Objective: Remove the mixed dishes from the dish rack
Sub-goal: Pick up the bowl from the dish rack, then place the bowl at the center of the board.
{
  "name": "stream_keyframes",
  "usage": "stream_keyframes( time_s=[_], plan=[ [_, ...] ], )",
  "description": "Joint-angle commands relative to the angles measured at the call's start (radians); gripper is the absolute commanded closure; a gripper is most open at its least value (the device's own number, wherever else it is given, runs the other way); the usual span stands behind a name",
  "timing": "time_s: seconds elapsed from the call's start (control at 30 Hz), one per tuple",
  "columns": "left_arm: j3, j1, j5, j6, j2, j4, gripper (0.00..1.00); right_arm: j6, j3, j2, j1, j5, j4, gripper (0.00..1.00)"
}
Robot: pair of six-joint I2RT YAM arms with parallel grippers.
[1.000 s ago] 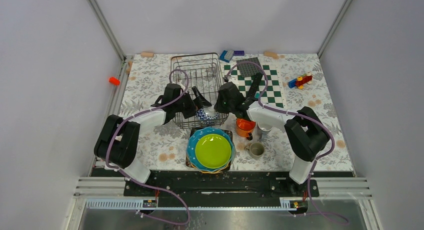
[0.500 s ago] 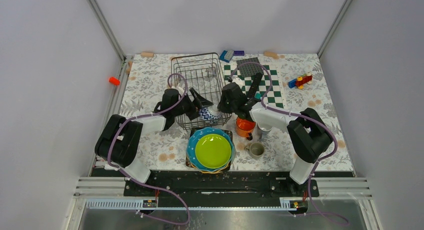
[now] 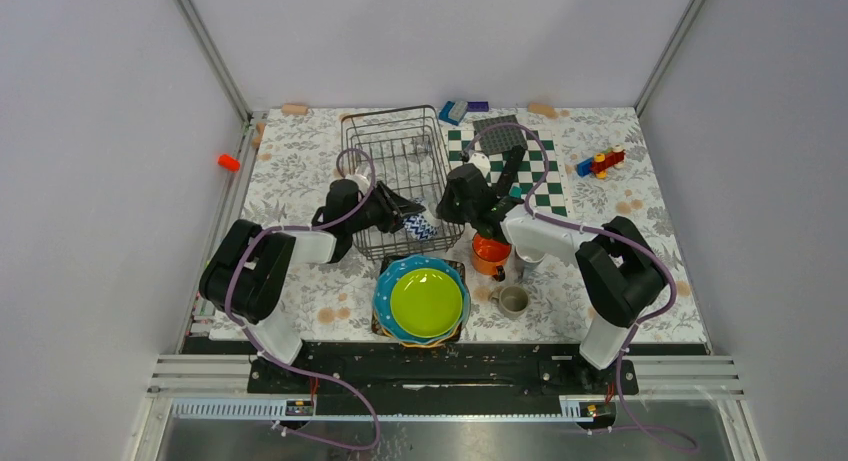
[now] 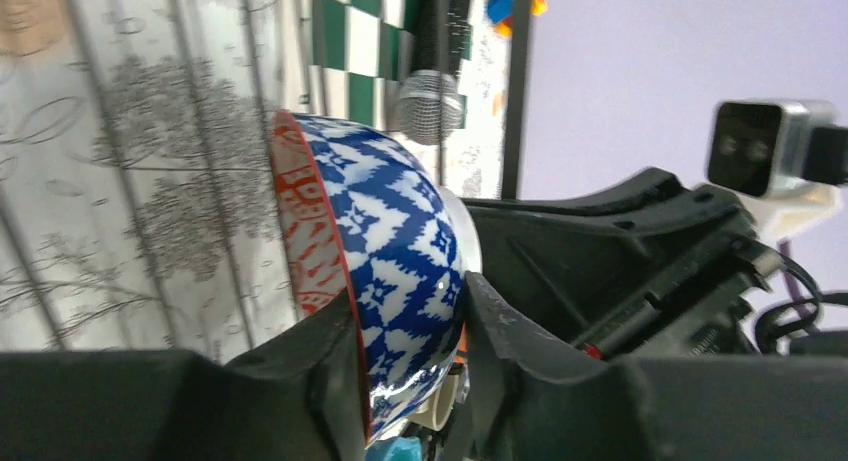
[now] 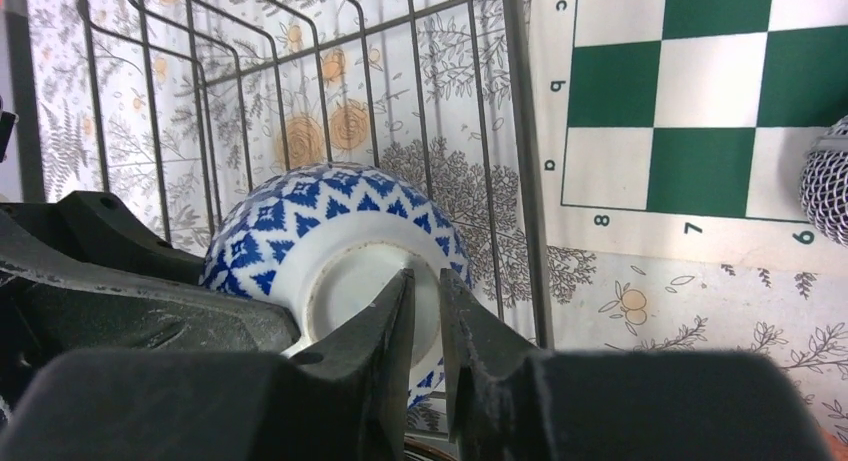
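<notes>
The left hand (image 4: pixel 410 306) is clamped on the rim of the patterned bowl (image 4: pixel 400 241), one finger inside and one outside. The bowl is tipped on its side at the near right corner of the dish rack (image 3: pixel 392 146), mid-desk. The right hand (image 5: pixel 425 281) has its fingers nearly together at the bowl's white foot; whether they pinch it I cannot tell. The rack's right wall runs just beside the bowl, with the checkerboard mat (image 5: pixel 700 101) beyond it. The stacked plates (image 3: pixel 423 299) and the orange mug (image 3: pixel 490 251) sit toward the near edge.
</notes>
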Motion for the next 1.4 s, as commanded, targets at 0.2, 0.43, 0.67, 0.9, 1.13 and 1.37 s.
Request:
stream_keyframes(
  time_s=[0.2,0.43,0.67,0.9,1.13,1.37],
  plan=[
    [0.006,-0.014,0.072,-0.039,-0.004,0.204,1.00,0.030,-0.020,-0.014,0.010,-0.096,0.046,0.76],
    [0.006,-0.013,0.075,-0.014,-0.060,0.224,1.00,0.021,-0.016,-0.061,0.009,-0.086,0.061,0.64],
    [0.073,-0.013,0.064,0.166,-0.197,0.008,1.00,-0.014,-0.008,-0.154,0.009,-0.058,0.055,0.45],
    [0.170,-0.018,0.018,0.378,-0.371,-0.278,1.00,-0.049,-0.079,-0.300,0.010,-0.041,0.073,0.03],
    [0.260,-0.074,-0.310,0.621,-0.625,-0.694,1.00,-0.063,-0.269,-0.556,0.009,0.106,0.056,0.00],
    [0.229,-0.101,-0.875,0.556,-0.840,-1.088,1.00,-0.089,-0.486,-0.854,0.010,0.350,-0.013,0.00]
  ],
)
